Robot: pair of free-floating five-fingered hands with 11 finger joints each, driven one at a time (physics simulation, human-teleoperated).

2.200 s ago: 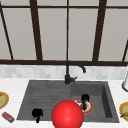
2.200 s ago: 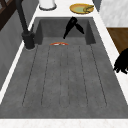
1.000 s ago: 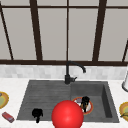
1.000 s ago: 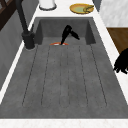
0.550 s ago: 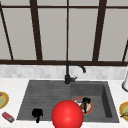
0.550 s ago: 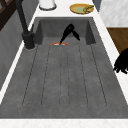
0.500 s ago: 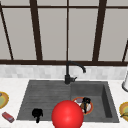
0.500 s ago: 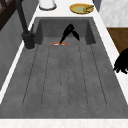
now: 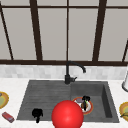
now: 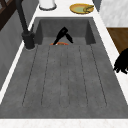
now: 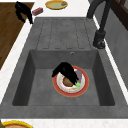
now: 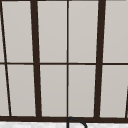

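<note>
Front view, left to right. At the far left edge a yellow plate [image 9: 3, 99] is cut off by the frame, with a small red block [image 9: 8, 117] lying just below it on the white counter [image 9: 15, 83]. The left hand [image 9: 37, 113] hangs at the lower left, over the front edge of the draining board [image 9: 42, 96]; its fingers point downward, loosely relaxed, holding nothing. A large red ball [image 9: 67, 115] sits at the bottom centre, its lower part cut off, and hides the front rim of the sink and part of the plate behind it. The black tap [image 9: 71, 71] stands at centre, before the window [image 9: 67, 30]. Right of centre, the right hand [image 9: 85, 101] is down in the basin [image 9: 100, 92], over a red-rimmed plate [image 9: 89, 108] carrying food scraps [image 9: 83, 105]; whether the fingers grip anything is hard to make out here. At the right edge a second yellow plate [image 9: 123, 110] and a white vessel [image 9: 125, 82] are both cut off.

Right side view, centre: the right hand [image 11: 65, 71] covers the upper left of the red-rimmed plate [image 11: 83, 86], fingers reaching down onto a brown morsel [image 11: 67, 81]; actual contact cannot be confirmed, nor a grasp. The left hand [image 11: 22, 11] appears at the upper left, well apart.
</note>
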